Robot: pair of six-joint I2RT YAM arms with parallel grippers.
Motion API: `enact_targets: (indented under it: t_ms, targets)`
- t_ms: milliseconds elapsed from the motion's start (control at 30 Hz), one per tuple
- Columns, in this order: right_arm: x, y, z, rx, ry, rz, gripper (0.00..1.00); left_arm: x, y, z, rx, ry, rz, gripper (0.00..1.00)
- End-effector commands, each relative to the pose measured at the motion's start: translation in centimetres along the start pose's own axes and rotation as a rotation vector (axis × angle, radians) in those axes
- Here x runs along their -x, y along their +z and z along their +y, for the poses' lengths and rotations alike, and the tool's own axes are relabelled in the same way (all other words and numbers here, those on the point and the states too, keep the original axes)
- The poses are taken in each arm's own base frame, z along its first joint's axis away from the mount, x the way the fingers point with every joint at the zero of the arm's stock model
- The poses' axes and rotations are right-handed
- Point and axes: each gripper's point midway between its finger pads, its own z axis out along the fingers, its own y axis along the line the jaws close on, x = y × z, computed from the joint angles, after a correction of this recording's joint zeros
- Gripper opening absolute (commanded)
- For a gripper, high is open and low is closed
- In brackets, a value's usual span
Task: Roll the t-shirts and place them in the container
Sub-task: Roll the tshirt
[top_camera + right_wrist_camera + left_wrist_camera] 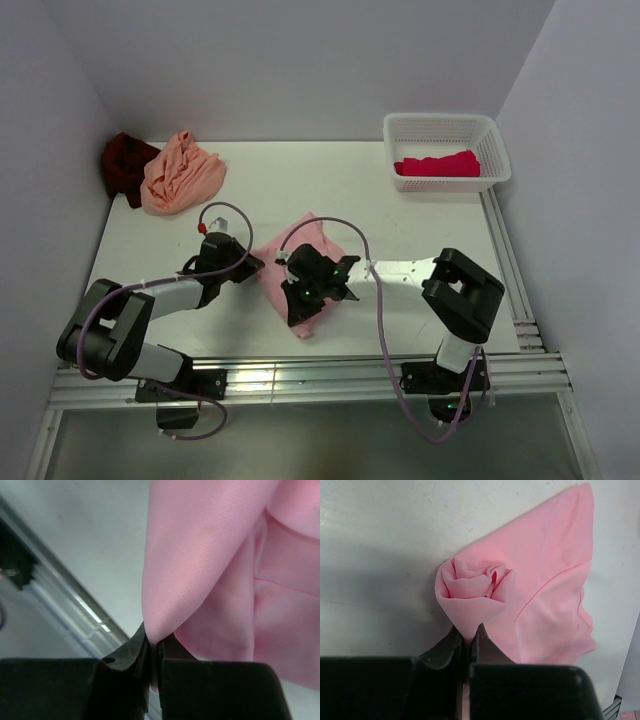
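Note:
The light pink t-shirt (pixel 312 232) lies partly rolled at the middle of the white table, running diagonally. In the left wrist view its rolled end (pixel 470 587) shows a spiral of cloth. My left gripper (pixel 468 632) is shut on the lower fold of that end, at the roll's left tip (pixel 257 266). My right gripper (pixel 159 640) is shut on a fold of the same pink shirt (pixel 200 555), over the roll's near part (pixel 293 287). Loose at the back left are a peach-orange t-shirt (pixel 180 172) and a dark maroon one (pixel 125 165).
A white lattice basket (pixel 445 128) at the back right holds a crimson-pink t-shirt (pixel 438 164). Aluminium rails run along the near edge (pixel 300 375) and the right edge (pixel 505 260) of the table. Walls close in the left, back and right sides.

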Motion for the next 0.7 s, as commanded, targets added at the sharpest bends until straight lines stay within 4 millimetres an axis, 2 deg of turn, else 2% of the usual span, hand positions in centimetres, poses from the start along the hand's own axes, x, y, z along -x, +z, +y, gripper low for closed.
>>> enact_targets:
  t_ms: [0, 67, 100, 233, 300, 433, 567, 667]
  targets:
    - [1.2, -1.6, 3.1, 0.201, 0.044, -0.008, 0.00, 1.4, -0.6, -1.8, -0.069, 0.025, -0.059, 0.01]
    - [1.6, -1.9, 3.6, 0.276, 0.073, -0.022, 0.00, 1.5, -0.7, -1.6, -0.070, 0.027, -0.071, 0.02]
    - [0.7, -2.1, 3.8, 0.326, 0.090, 0.010, 0.00, 1.5, -0.7, -1.6, -0.070, 0.031, -0.073, 0.02]
    - [0.5, -2.7, 3.5, 0.455, 0.173, 0.015, 0.00, 1.6, -0.7, -1.6, -0.072, 0.035, -0.077, 0.02]
    - [0.6, -2.4, 2.4, 0.463, 0.201, 0.008, 0.00, 1.6, -0.7, -1.7, -0.075, 0.034, -0.073, 0.02]
    - [-0.1, -2.2, 2.0, 0.528, 0.251, 0.021, 0.00, 1.5, -0.6, -1.6, -0.076, 0.036, -0.072, 0.02]
    - [-0.2, -2.3, 0.7, 0.604, 0.297, 0.019, 0.01, 1.3, -0.4, -1.1, -0.066, 0.041, -0.075, 0.03]
    - [-1.3, -1.1, -0.6, 0.595, 0.332, 0.054, 0.02, 1.2, -0.2, -0.6, -0.064, 0.044, -0.087, 0.04]
